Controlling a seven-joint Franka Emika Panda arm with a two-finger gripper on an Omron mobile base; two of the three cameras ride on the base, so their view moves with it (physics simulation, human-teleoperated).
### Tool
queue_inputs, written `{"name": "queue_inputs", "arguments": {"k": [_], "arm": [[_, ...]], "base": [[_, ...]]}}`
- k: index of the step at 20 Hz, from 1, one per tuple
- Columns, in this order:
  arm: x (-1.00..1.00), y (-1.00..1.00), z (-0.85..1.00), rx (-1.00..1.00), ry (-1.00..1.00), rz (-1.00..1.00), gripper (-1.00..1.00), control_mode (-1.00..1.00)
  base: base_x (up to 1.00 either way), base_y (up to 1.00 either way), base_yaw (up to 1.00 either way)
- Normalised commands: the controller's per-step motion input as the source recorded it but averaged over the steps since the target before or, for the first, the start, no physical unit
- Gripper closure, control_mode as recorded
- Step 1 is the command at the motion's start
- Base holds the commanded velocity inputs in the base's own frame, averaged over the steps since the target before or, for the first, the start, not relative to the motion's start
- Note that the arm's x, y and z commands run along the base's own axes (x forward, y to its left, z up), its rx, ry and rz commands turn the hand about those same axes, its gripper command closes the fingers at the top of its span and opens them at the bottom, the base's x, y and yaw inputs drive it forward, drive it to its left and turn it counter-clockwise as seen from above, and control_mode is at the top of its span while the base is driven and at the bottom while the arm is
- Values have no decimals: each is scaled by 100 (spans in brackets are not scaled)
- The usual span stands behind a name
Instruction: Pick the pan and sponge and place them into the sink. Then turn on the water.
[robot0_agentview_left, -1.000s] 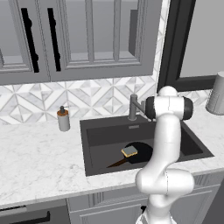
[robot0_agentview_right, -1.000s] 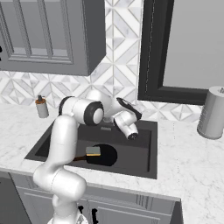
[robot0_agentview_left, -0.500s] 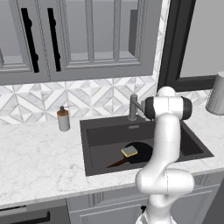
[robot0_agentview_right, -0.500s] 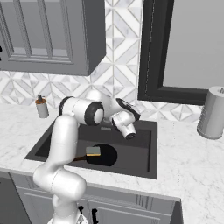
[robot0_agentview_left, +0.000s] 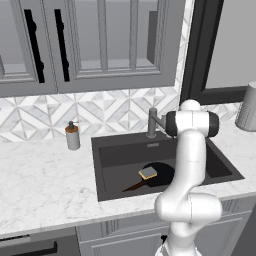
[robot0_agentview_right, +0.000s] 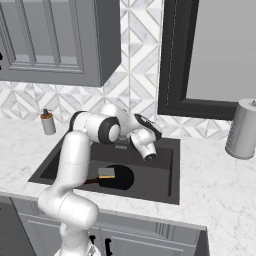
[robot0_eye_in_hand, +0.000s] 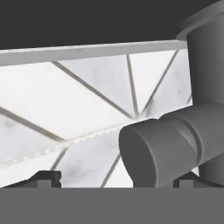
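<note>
Pan (robot0_agentview_left: 159, 176) and sponge (robot0_agentview_left: 148, 173) sit in the sink (robot0_agentview_left: 115, 152), so you're on the water step: fingers (robot0_eye_in_hand: 49, 178) apart, faucet (robot0_eye_in_hand: 166, 146) lever just ahead between them; nudge it.

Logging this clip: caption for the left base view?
Pan and sponge lie in the sink; arm reaches toward the faucet.

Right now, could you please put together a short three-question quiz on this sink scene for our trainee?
1. True or false: the sponge lies on the pan inside the sink.
2. Which is closest in front of the end effector in the hand view? A) soap dispenser B) faucet C) grey canister
3. Fill in: no ____ falls from the faucet spout.

Key: 1 true; 2 B; 3 water.
</note>
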Motion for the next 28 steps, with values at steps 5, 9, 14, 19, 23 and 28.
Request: {"name": "queue_inputs", "arguments": {"k": [5,9,14,19,23,28], "arm": [[14,-33,0,11,-5,0,100,-100],[14,-37,0,12,-4,0,100,-100],[18,-47,0,13,-2,0,100,-100],[23,-51,0,16,2,0,100,-100],[33,-54,0,21,15,0,100,-100],[38,-72,0,20,36,-6,100,-100]], "base": [[0,0,0],[0,0,0],[0,0,0],[0,0,0],[0,0,0],[0,0,0]]}}
